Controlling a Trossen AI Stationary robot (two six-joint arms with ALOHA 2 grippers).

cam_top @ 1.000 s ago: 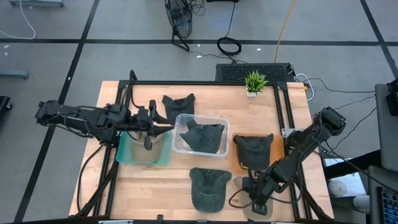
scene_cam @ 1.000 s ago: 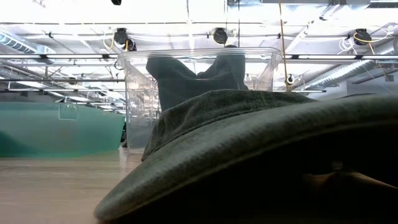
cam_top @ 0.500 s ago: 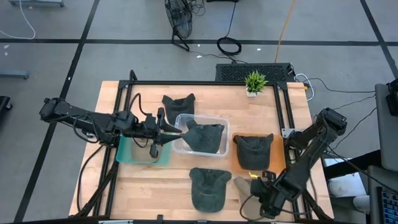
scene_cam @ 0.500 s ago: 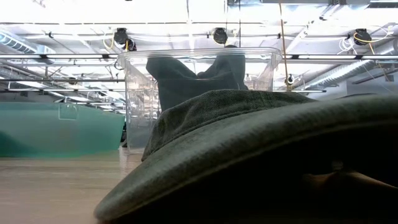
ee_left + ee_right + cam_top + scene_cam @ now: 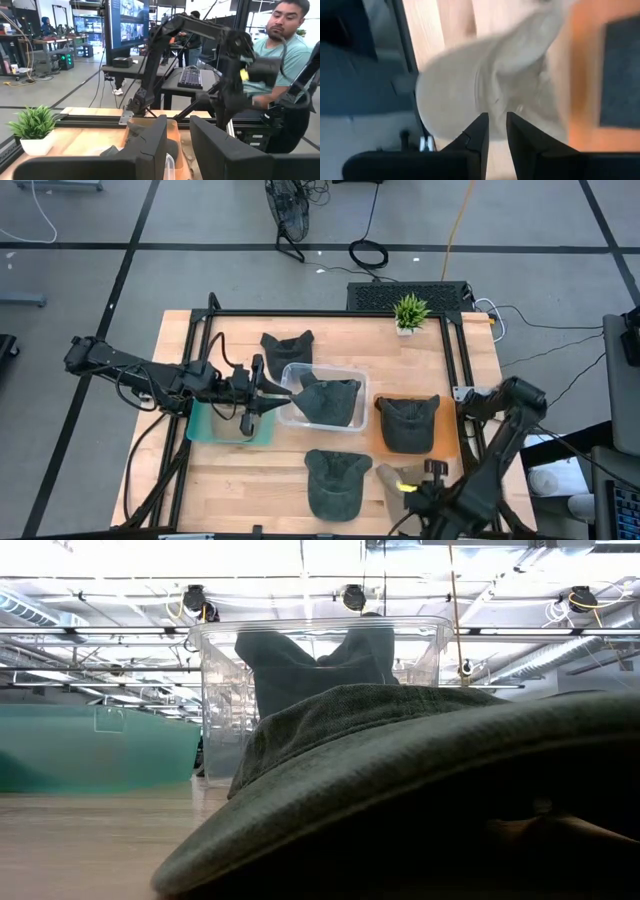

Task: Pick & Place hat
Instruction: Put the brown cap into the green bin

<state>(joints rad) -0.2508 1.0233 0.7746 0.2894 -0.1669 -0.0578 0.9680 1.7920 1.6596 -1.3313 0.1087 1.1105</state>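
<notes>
Potted plant [image 5: 409, 312] at table's [image 5: 200, 490] far edge.

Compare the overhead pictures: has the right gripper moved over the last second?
Yes. The right gripper, partly open above the beige hat, has moved toward the table's near edge, away from the orange tray.

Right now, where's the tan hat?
In the high view, the tan fabric hat is at the table's front right, between the dark hat and the right hand, just below the orange mat; the right hand hovers over it.
</notes>
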